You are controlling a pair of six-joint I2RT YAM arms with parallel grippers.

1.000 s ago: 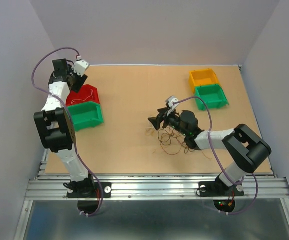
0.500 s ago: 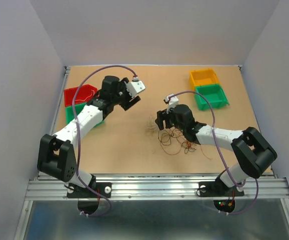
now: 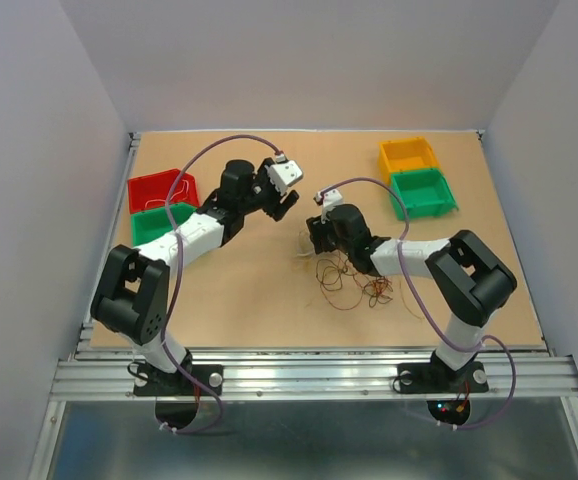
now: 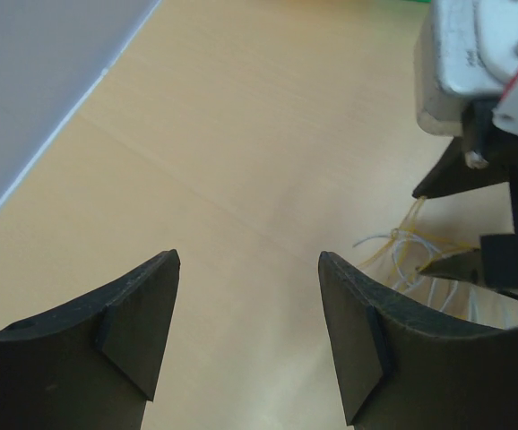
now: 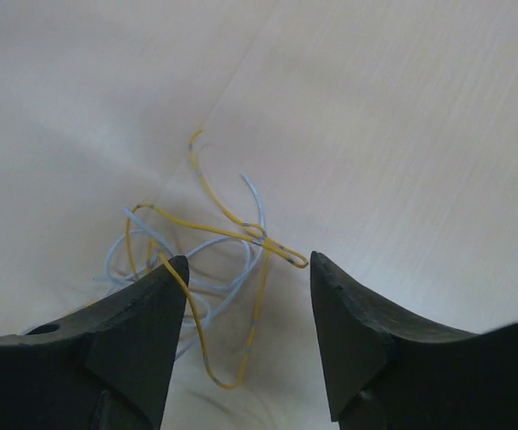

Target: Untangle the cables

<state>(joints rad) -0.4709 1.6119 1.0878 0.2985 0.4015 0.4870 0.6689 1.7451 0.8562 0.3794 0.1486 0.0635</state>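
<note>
Beneath the right gripper (image 5: pixel 248 262), jaws parted, limp featherlight cables (image 5: pixel 241 231) likely suit pinching a free end; left gripper (image 4: pixel 248 260) parted too.

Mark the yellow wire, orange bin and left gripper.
yellow wire (image 5: pixel 268 240), right wrist view, where its strands cross.
orange bin (image 3: pixel 409 156), top view, bare floor.
left gripper (image 4: pixel 248 260), left wrist view, midway between fingertips.

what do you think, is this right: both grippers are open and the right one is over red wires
The colour is wrong. Both the left gripper and the right gripper are open, but the wires under the right one are yellow and whitish, as the right wrist view shows.
</note>
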